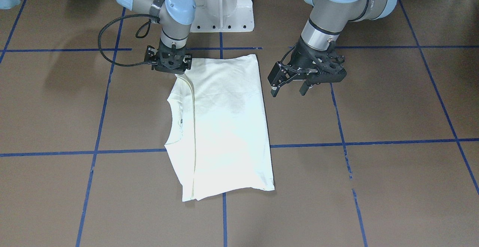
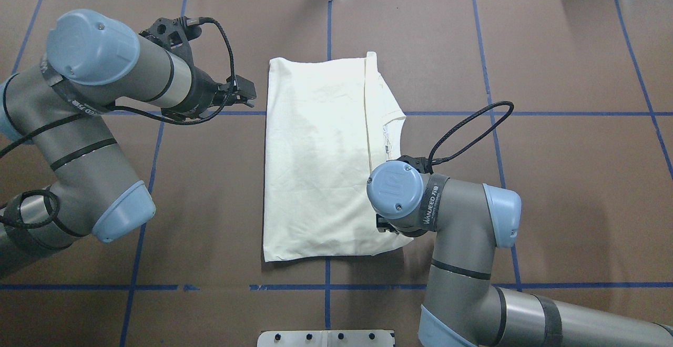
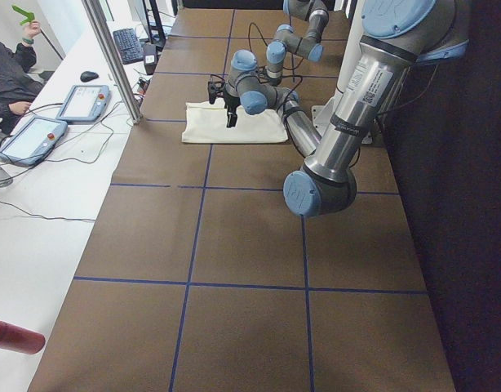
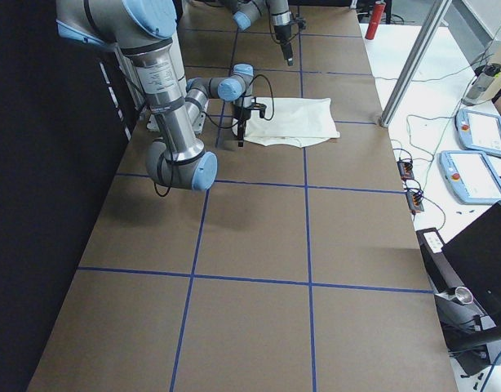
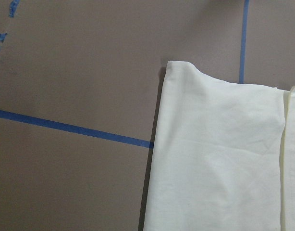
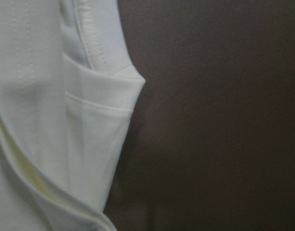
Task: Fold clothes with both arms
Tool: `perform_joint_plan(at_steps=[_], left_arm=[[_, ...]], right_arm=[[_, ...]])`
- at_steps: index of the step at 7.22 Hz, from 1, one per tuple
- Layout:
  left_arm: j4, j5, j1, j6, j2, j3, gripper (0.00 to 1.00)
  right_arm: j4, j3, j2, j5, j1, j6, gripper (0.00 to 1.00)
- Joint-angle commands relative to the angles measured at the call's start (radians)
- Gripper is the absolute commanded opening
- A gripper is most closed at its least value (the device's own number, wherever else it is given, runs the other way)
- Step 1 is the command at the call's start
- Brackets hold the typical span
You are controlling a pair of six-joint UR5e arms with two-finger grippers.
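Brown tabletop (image 1: 393,101), blue tape grid. Shirt (image 1: 224,127) lies mid-table, folded into a long rectangle, plain side up, with the neckline on the robot's right. Left end effector (image 1: 289,89) is open, just beside the shirt's long edge and off the cloth. Right end effector (image 1: 171,66) is down at the corner nearest the base; can't tell if it's closed. My read on the risk: you pinch only the top layer there and the stacked fold peels open. If the left misses its edge, the next fold skews.
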Motion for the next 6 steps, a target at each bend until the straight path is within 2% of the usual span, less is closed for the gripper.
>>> perform_joint_plan(at_steps=[1,4,5,6], left_arm=[[0.0,0.0,0.002,0.001,-0.001,0.0,1.0],[-0.003,0.0,0.002,0.012,0.005,0.003,1.0],[-0.005,0.0,0.002,0.014,0.007,0.008,1.0],[-0.015,0.0,0.002,0.017,0.007,0.012,1.0]], right_arm=[[0.0,0.051,-0.01,0.002,0.047,-0.02,1.0],[0.014,0.033,0.092,0.022,0.118,-0.118,1.0],[0.019,-0.039,0.15,0.021,0.128,-0.141,1.0],[0.104,-0.141,0.199,0.021,0.141,-0.149,1.0]])
